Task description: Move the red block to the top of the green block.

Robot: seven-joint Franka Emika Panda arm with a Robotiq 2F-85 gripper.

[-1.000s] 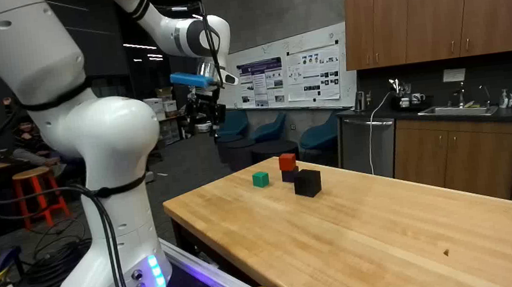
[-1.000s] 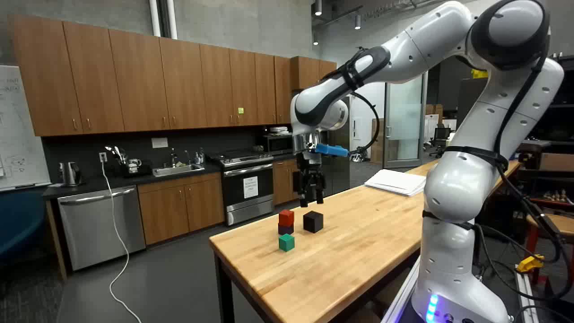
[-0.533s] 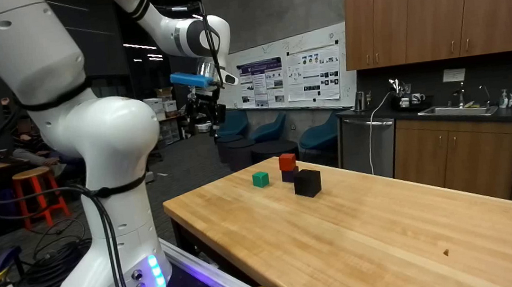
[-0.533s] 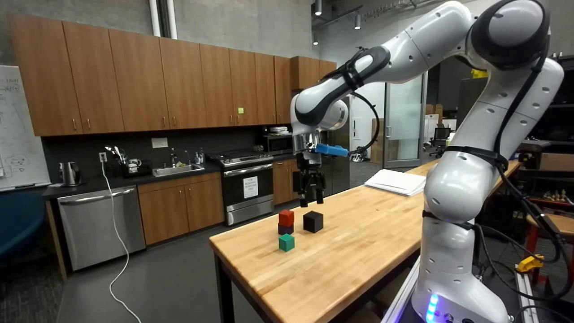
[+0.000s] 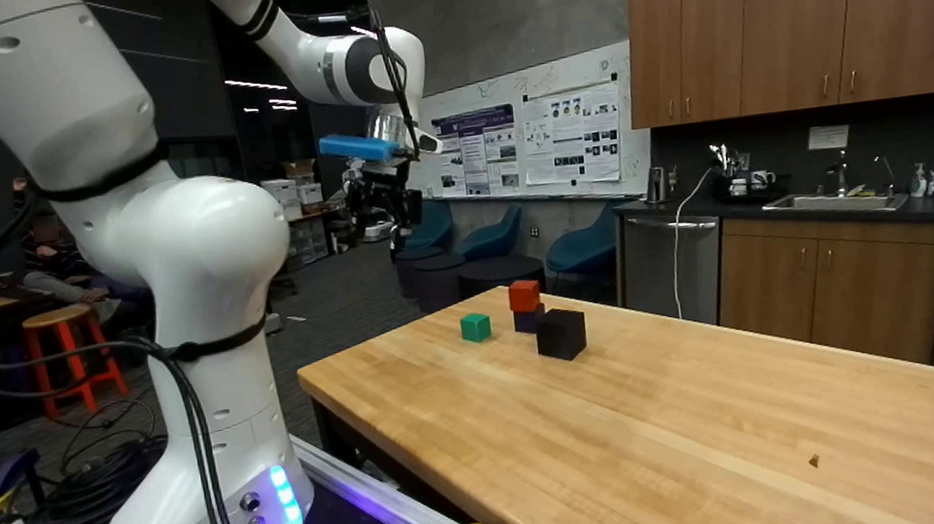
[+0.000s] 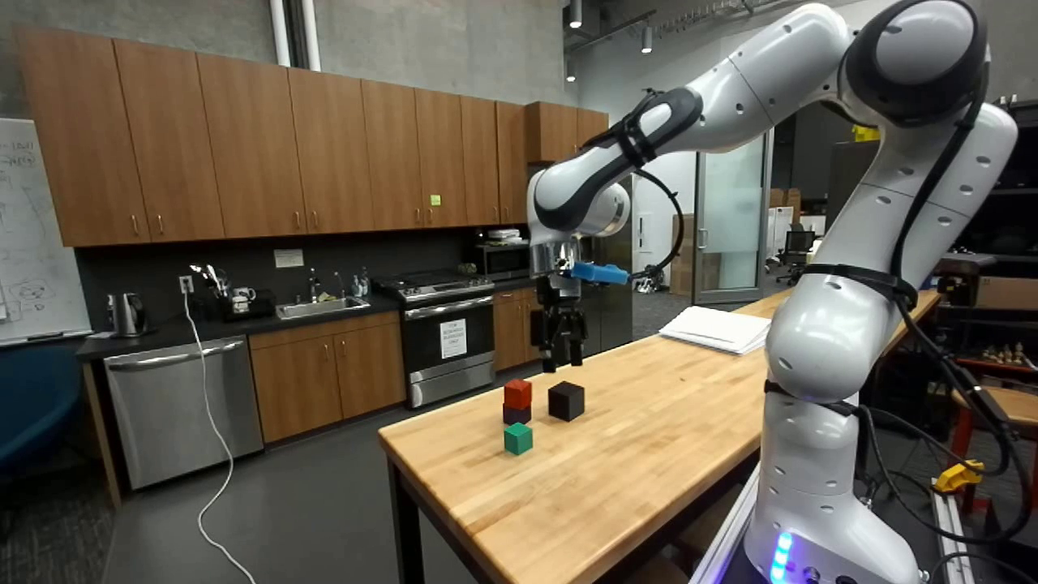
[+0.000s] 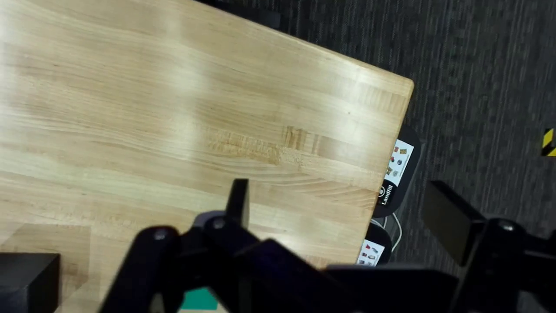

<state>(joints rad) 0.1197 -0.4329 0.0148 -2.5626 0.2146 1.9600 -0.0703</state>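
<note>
I've got the end effector [image 6: 563, 363] gaping, empty; red block [image 6: 517, 394] sits below it, off to one side.

Robot arm [image 6: 750, 93] bent @ elbow [image 6: 916, 61], gripper [image 6: 563, 362] pointing dn, fingers [image 7: 451, 221] spread w/ wide gap btwn

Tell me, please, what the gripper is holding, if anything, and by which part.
The gripper holds nothing: in the wrist view, its jaws stand wide apart with no object between them.

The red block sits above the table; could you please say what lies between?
A dark purple block, with the red block resting on top, in both exterior views.
</note>
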